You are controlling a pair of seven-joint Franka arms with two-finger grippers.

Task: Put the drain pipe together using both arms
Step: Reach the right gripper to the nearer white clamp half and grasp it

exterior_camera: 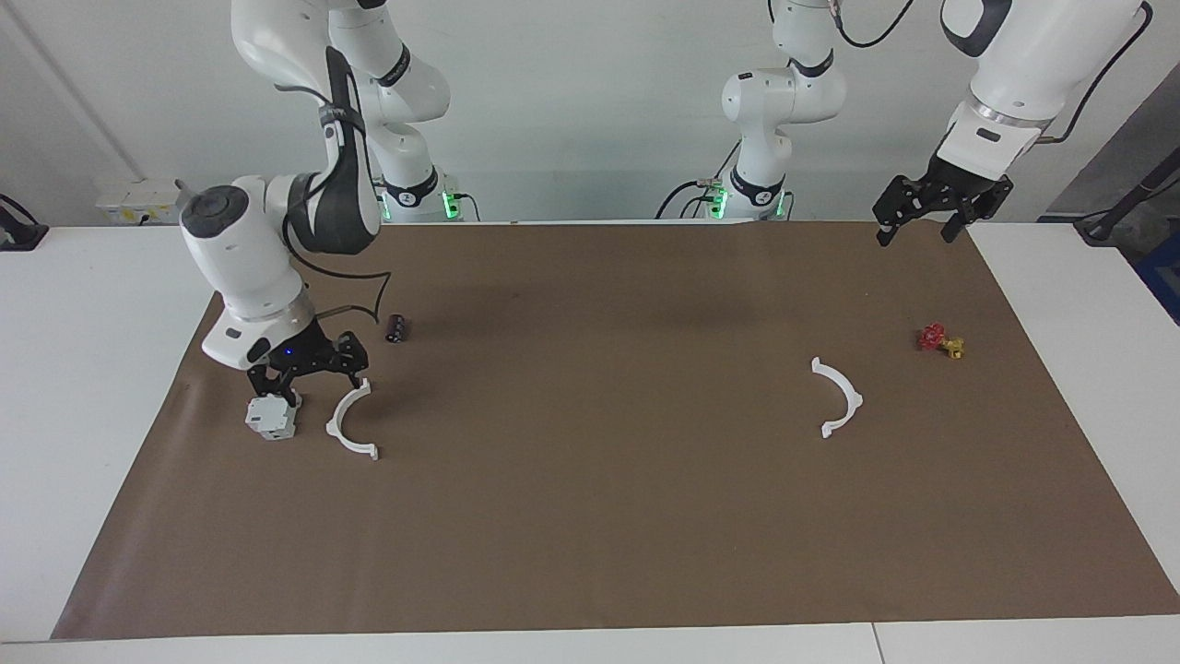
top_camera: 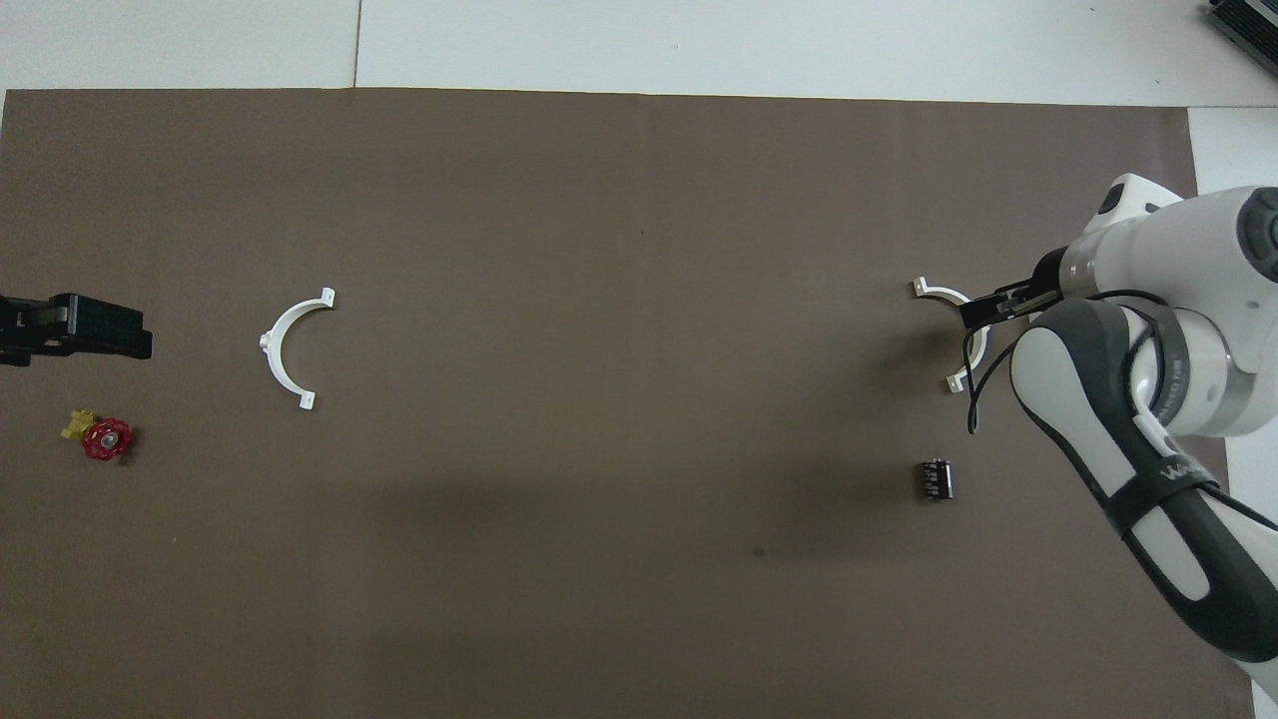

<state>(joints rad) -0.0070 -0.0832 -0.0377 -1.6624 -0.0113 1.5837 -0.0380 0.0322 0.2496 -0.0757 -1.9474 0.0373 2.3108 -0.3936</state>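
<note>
Brown paper (exterior_camera: 599, 516) covers the white worktop (exterior_camera: 83, 387), where the right gripper (exterior_camera: 304, 380) hangs low with jaws apart and empty over the grey-white block (exterior_camera: 273, 417) and one white half-ring (exterior_camera: 351, 422) near the paper's right-arm edge. Toward the left-arm edge lies the second half-ring (exterior_camera: 839, 397), well apart from the first, while the left gripper (exterior_camera: 926, 221) waits open and empty over the middle of that edge, above a red valve (exterior_camera: 940, 341).
</note>
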